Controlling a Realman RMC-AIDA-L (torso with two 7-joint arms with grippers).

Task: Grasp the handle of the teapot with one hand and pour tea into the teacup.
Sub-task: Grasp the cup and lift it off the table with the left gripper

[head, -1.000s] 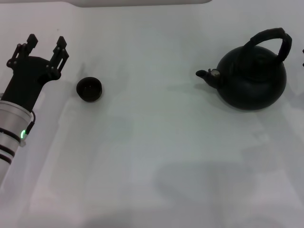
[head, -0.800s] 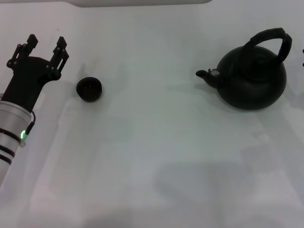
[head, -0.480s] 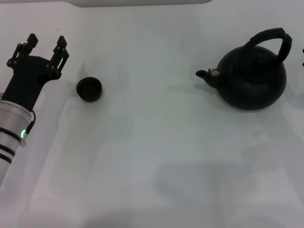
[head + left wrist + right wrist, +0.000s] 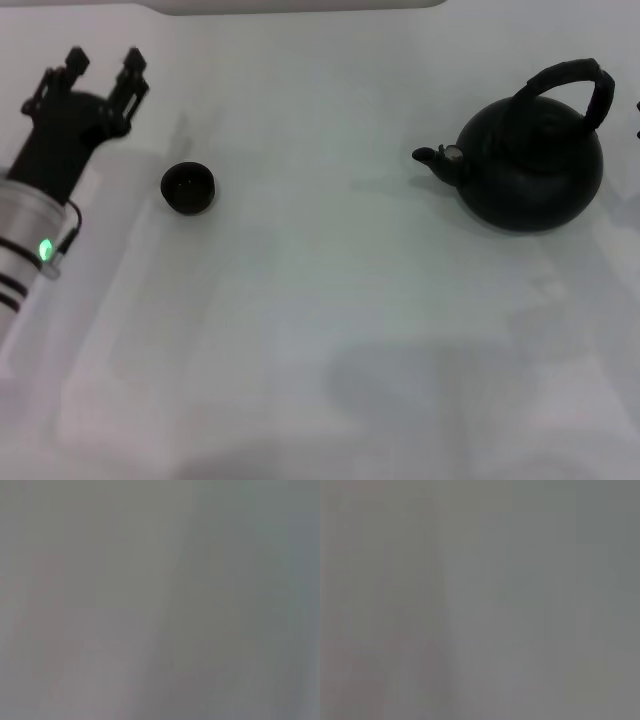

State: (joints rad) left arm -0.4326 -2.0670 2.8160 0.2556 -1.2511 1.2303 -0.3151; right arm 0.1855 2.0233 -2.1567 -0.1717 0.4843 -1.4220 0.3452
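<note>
The round matte black teapot [image 4: 531, 170] stands on the white table at the right, its spout [image 4: 436, 157] pointing left. Its thick black arched handle [image 4: 570, 82] rises over the top, and nothing holds it. The small dark teacup [image 4: 188, 188] sits at the left of the table. My left gripper [image 4: 100, 62] is open and empty, a little behind and to the left of the teacup, apart from it. Only a dark sliver at the head view's right edge [image 4: 637, 118] shows beside the teapot. Both wrist views show only blank grey.
The white table [image 4: 330, 300] stretches between the teacup and the teapot. A pale edge [image 4: 300, 6] runs along the back of the table.
My left gripper has moved up and away from me, farther back on the table, with its fingers as far apart as before. The teapot and the teacup have not moved.
</note>
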